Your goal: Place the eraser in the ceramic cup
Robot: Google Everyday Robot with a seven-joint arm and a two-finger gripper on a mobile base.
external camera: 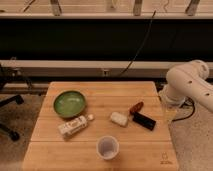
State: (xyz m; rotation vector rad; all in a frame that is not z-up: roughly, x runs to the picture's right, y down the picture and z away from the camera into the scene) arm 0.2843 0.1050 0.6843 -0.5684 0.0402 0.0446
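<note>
Nothing is done yet: the eraser (144,120) lies flat on the desk (125,92), apart from the ceramic cup (107,147) by the front edge, and the pincer (169,113) hangs at the desk's right edge, open or closed I cannot tell.

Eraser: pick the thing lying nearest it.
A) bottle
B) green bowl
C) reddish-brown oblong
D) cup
C: the reddish-brown oblong lies right beside the eraser, just behind it, while the cup stands apart near the front edge; the pincer hangs by the table's right edge, clear of the eraser.
</note>
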